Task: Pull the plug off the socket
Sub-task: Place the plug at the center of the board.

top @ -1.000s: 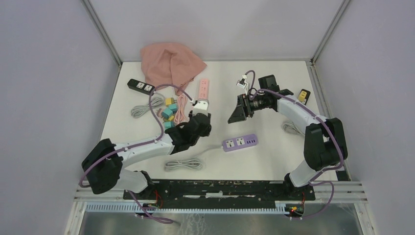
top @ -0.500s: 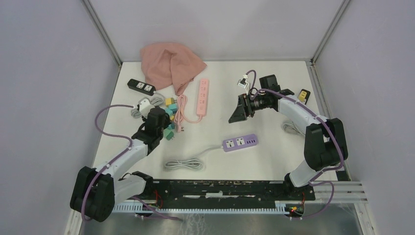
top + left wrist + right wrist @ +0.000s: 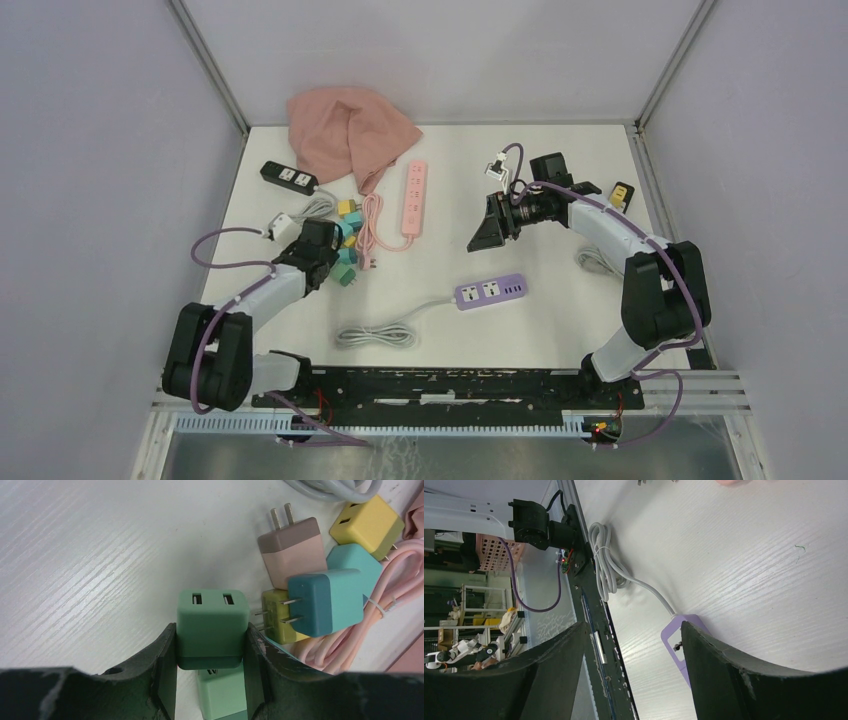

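The left gripper (image 3: 210, 634), closed most of the way, clamps the green plug (image 3: 212, 611) by its 2 flat sides. It sits at the left of the worktop (image 3: 90, 555), beside loose plugs (image 3: 325, 602) and apart from the pink socket strip (image 3: 413, 190). The plug looks light, rigid and smooth (likely slippery), so the flat sides suit best. The right gripper (image 3: 490, 225) hangs empty, jaws apart, just right of the middle.
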### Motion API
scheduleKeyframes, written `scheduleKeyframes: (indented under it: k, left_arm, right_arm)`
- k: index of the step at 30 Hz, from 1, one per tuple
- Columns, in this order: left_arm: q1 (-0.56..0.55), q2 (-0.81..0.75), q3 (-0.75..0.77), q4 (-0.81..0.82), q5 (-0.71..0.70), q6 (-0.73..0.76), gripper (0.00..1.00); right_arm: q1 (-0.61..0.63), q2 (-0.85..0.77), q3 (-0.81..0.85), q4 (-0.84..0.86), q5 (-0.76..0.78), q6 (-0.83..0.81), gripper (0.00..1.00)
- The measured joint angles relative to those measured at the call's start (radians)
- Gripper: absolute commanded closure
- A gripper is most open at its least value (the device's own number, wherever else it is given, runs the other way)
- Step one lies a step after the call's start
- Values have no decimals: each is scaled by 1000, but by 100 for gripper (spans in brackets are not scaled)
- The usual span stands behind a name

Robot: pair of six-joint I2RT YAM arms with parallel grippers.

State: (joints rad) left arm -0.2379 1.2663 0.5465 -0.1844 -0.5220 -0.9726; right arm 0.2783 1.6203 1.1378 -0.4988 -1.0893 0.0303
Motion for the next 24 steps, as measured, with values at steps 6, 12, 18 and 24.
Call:
scheduleKeyframes:
  k: [6, 12, 18, 24]
  left_arm:
    - [3, 36, 28, -30, 2, -34, 43]
    - [7, 19, 27, -31, 2, -49, 33]
    - [7, -42, 20, -31, 7, -53, 30]
    - [7, -153, -14, -33, 47, -53, 26]
  right_arm:
    - [-5, 0, 0, -7, 0, -6, 25]
    - [-6, 0, 0, -15, 0, -10, 25]
    - [-13, 0, 5, -30, 1, -21, 25]
    - [-26, -5, 7, -44, 7, -40, 25]
